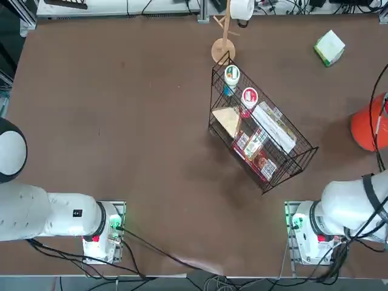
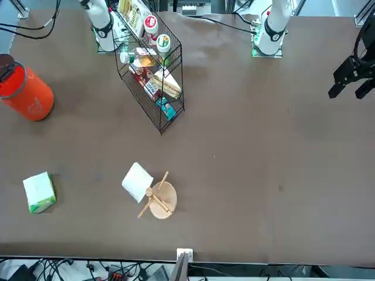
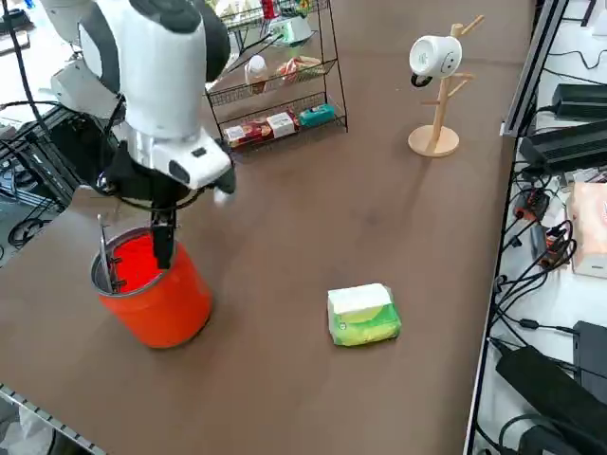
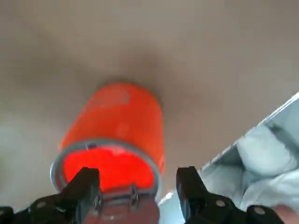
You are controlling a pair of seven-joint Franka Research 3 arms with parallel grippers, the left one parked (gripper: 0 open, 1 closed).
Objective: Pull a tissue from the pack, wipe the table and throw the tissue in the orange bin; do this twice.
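Observation:
The orange bin (image 3: 161, 299) stands near the table's (image 1: 121, 121) right edge, also seen in the top view (image 1: 365, 130) and the front view (image 2: 26, 93). My right gripper (image 3: 163, 248) hangs straight over the bin's mouth. In the wrist view its two black fingers (image 4: 84, 186) stand apart, open, with nothing between them, and the bin's red inside (image 4: 110, 168) lies just beyond. The green pack with a white face (image 3: 363, 314) lies flat on the table, farther out than the bin (image 1: 329, 47). No tissue shows; any in the bin is hidden.
A black wire basket (image 1: 260, 130) holding packets and jars stands slantwise mid-table, toward the left of the bin. A wooden mug tree (image 1: 223, 48) with a white mug (image 2: 137, 181) is at the far edge. Cables and power gear (image 3: 560, 123) line the far rim.

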